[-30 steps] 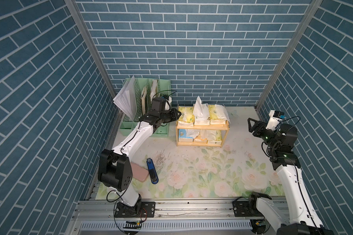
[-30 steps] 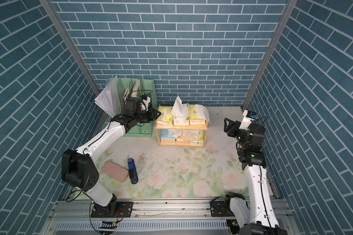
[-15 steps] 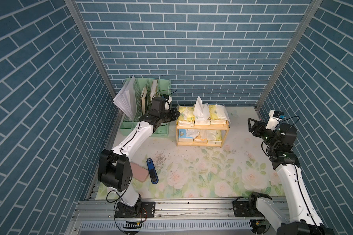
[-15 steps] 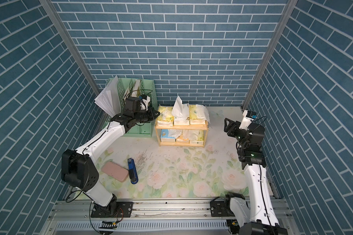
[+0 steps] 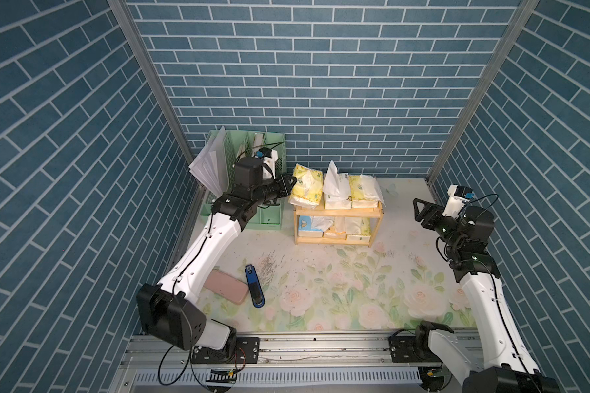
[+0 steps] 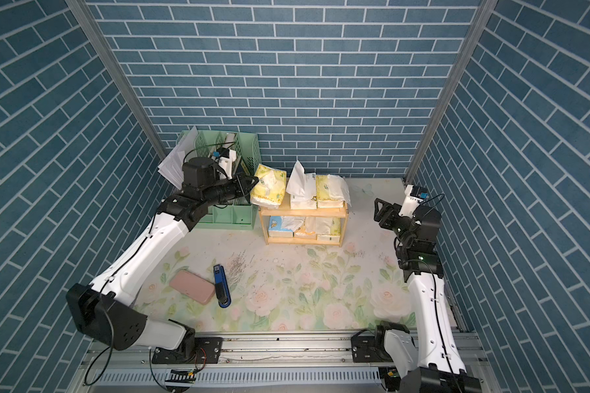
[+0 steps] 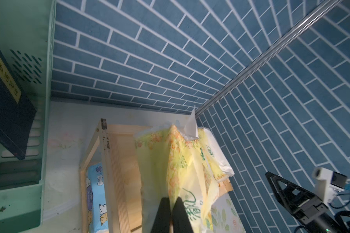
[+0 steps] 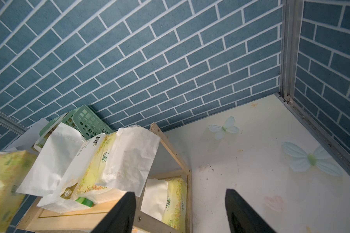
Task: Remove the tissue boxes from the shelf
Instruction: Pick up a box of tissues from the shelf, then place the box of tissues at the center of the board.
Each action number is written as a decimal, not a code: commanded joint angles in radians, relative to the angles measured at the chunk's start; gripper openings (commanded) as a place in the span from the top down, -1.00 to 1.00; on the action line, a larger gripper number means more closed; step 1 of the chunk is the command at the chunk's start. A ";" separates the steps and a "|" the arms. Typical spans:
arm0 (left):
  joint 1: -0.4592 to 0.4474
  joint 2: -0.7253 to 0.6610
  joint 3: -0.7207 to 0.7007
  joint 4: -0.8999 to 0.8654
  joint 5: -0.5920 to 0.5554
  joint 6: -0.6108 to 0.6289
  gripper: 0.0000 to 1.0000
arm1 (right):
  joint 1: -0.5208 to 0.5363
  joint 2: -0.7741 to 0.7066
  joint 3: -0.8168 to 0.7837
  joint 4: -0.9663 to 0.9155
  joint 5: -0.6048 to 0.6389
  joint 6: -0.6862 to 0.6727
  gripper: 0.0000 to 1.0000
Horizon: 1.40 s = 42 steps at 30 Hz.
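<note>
The yellow pack (image 5: 306, 185), soft under crinkled plastic wrap, hangs tilted from the left gripper, lifted above the left end of the shelf (image 5: 338, 211). The left gripper (image 7: 171, 201) is pinched on a fold of its wrapper, the black fingers almost meeting. Just beside it on the top board lie a white pack (image 5: 336, 190) with a tissue standing up and a second yellow pack (image 5: 363, 190). Three lower packs (image 5: 334, 228), blue, peach and yellow, fill the bottom tier. The shelf is pale wood on thin posts. The right gripper (image 5: 418, 211) hangs well apart on the shelf's right, jaws wide and holding nothing. A green slotted organizer (image 5: 269, 217) stands on the shelf's left.
</note>
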 commanded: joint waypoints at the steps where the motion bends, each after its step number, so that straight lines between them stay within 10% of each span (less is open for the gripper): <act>1: -0.005 -0.095 -0.078 -0.031 -0.009 0.007 1.00 | -0.001 0.007 -0.012 0.025 0.003 -0.016 -0.47; 16: -0.005 -0.449 -0.479 -0.099 0.008 -0.115 1.00 | -0.001 0.071 -0.012 0.069 -0.009 0.016 -0.46; 27: -0.005 -0.415 -0.693 0.032 -0.037 -0.084 1.00 | -0.001 0.051 -0.014 0.078 -0.007 0.020 -0.48; 42: -0.009 -0.260 -0.817 0.196 -0.056 -0.024 1.00 | -0.003 -0.068 -0.148 0.288 0.010 0.146 -1.00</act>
